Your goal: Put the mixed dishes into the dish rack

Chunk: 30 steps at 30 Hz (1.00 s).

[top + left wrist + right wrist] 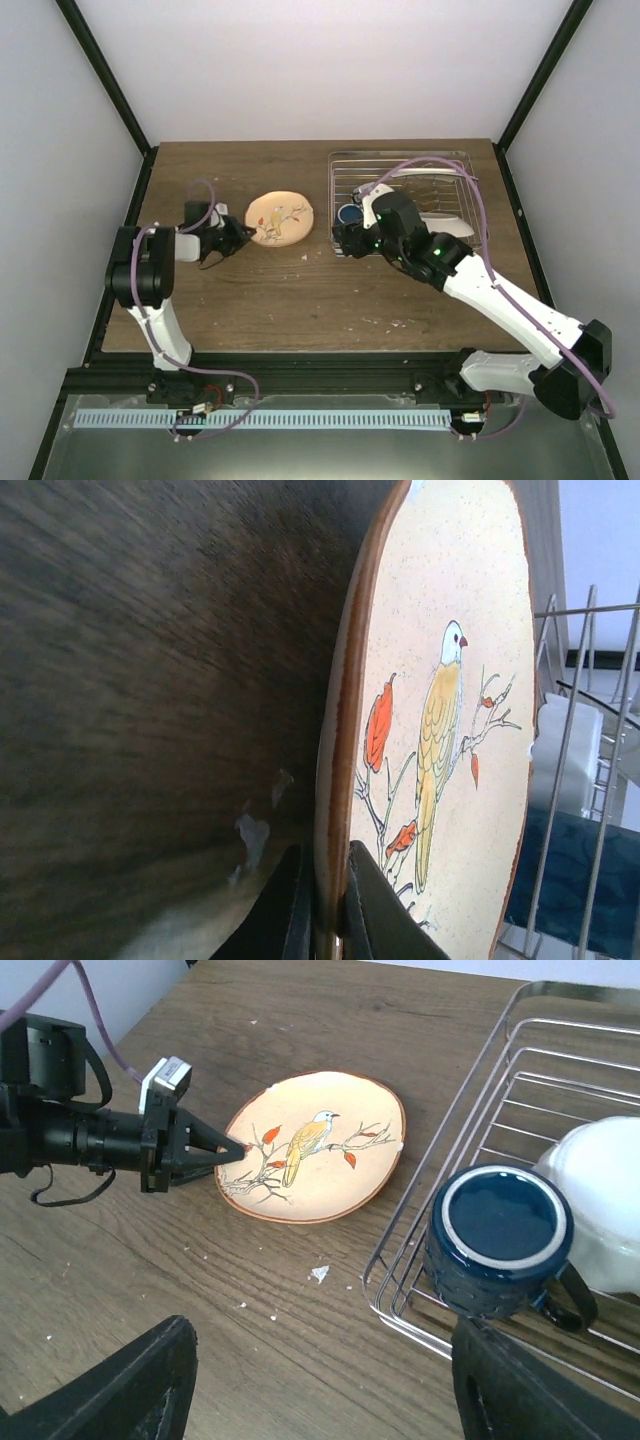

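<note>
A round cream plate (280, 219) with an orange-brown rim and a yellow bird painted on it is held just above the wooden table, left of the dish rack (400, 160). My left gripper (237, 236) is shut on the plate's near-left rim (335, 780), one finger above it and one below. In the rack's near-left corner stands a dark blue mug (497, 1235), with a white bowl (600, 1200) behind it to the right. My right gripper (320, 1360) hangs open over the table by that corner, nothing between its fingers.
Small white crumbs (320, 1273) lie on the table between the plate and the rack. The rack's wire rim (580, 988) rises just right of the plate. Dark frame posts stand at the table's back corners.
</note>
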Motion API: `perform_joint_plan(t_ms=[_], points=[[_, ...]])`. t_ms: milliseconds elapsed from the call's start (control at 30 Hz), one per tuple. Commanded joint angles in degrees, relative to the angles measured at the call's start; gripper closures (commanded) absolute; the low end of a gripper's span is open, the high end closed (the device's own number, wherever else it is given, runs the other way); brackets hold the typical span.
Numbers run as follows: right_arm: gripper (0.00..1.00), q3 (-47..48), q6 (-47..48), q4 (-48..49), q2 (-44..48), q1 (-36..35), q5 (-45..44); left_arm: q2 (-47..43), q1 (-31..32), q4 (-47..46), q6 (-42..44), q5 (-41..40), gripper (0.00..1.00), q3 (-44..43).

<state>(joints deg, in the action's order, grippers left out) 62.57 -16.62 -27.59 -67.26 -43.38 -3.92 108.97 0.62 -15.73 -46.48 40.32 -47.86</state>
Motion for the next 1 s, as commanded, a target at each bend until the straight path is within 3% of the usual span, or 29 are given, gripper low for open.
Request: perform_joint_plan(t_ms=[0, 133, 367, 767, 967], points=[[0.27, 1.7, -1.8, 3.1, -2.6, 1.9, 5.1, -6.4, -0.7, -9.4, -2.2, 4.8, 1.00, 0.9], [0.22, 3.6, -1.9, 2.2, -5.7, 2.6, 7.3, -10.3, -2.4, -10.0, -3.4, 5.2, 1.00, 1.4], [0.01, 8.2, -3.2, 1.7, -9.4, 4.0, 10.9, -19.9, -3.2, -8.3, -1.0, 4.9, 1.00, 1.5], [0.00, 14.8, -7.2, 3.5, -13.8, 7.1, 18.8, -37.5, -2.8, 3.0, 4.7, 4.0, 1.00, 4.3], [0.00, 16.8, -7.0, 4.8, -17.2, 7.7, 21.1, -43.5, -1.0, 4.1, 4.6, 4.8, 1.00, 8.2]])
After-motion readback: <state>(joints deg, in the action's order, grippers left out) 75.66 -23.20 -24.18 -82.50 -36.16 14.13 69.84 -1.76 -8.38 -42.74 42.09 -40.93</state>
